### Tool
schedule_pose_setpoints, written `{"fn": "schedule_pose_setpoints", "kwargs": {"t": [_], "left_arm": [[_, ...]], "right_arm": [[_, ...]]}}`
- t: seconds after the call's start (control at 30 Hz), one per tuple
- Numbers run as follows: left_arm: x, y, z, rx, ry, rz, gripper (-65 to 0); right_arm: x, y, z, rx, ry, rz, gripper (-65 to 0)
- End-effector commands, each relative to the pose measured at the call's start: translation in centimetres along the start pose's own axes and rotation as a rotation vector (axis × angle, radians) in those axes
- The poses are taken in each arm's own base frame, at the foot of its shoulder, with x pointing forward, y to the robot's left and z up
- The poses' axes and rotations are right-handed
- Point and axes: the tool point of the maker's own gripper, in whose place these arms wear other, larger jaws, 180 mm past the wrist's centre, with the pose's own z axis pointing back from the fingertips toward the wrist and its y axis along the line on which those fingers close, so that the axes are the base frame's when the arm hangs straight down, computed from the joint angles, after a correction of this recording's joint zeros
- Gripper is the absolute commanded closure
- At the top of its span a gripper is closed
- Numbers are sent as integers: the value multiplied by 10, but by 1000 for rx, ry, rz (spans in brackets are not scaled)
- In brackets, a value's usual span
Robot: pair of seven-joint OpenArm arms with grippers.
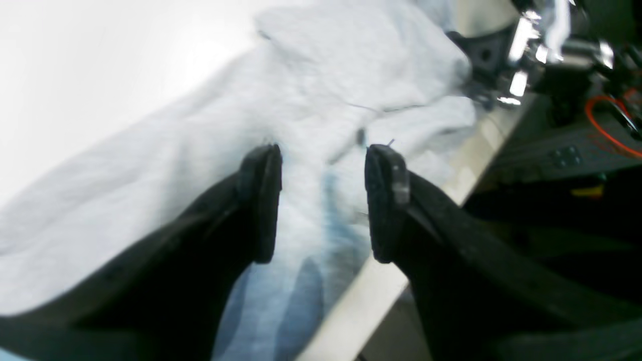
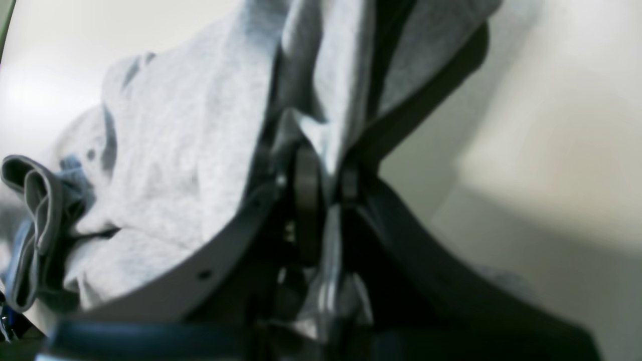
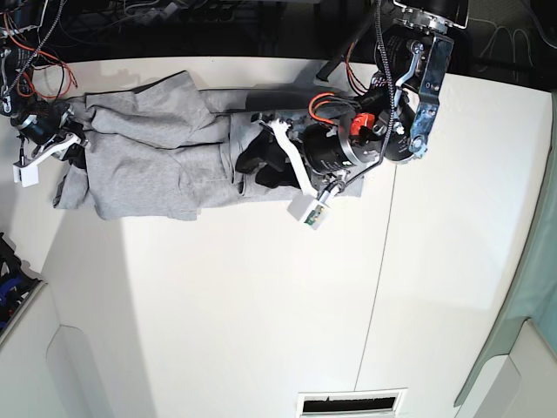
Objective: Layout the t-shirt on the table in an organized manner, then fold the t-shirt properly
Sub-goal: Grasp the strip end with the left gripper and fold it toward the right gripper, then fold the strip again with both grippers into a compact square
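The light grey t-shirt [image 3: 157, 165] lies crumpled in a long strip across the far part of the white table [image 3: 261, 305]; no lettering shows. My left gripper [image 3: 261, 162] is over the shirt's right part, near its middle. In the left wrist view it [image 1: 321, 200] is open, its black fingers [image 1: 261, 200] standing either side of a ridge of the shirt [image 1: 311, 90] near the table's edge [image 1: 351, 311]. My right gripper [image 3: 71, 146] is at the shirt's left end. In the right wrist view it [image 2: 326, 180] is shut on a bunched fold of the shirt [image 2: 190, 150].
Red and black cables [image 3: 26, 52] run along my right arm, at the table's far left corner. A dark seam [image 3: 383, 261] runs down the table. A vent grille [image 3: 350, 403] sits at the front edge. Metal fittings [image 1: 521, 50] and a red cable [image 1: 602, 125] sit beyond the table edge.
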Motion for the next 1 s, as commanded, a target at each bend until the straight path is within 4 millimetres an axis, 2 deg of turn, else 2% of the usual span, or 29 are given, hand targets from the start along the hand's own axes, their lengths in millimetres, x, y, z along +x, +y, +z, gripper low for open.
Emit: {"fn": "schedule_pose_setpoints", "kwargs": {"t": [0.0,0.13,0.27,0.4,0.5,0.57,0.67,0.73,0.87,0.97], "left_arm": [[21,5,6,5,-65,-14,-297],[25,46,31,108,-78,-9,-297],[6,81,56,217,-14,-38,-297],[-36,95,62,249,61,17,-297],[-70,95,55,242,98,104,-297],[-86,93,48,230,119,158,-297],[-97,88,38,216,129,207,-297],[-99,84,33,207,126,225,-297],[-98,76,26,191,113,241,-297],[-95,77,25,193,106,236,-297]], "right_arm": [[19,-6,9,-20,-35,32,0],[53,-14,30,-49,-136,34,0],[85,-9,55,-49,-218,58,0],[108,27,68,56,-266,78,0],[115,57,72,127,-290,109,0],[117,80,73,175,-313,129,0],[113,123,67,260,-319,174,0],[102,157,59,328,-301,207,0],[65,223,42,453,-225,279,0],[29,257,28,512,-140,322,0]]}}
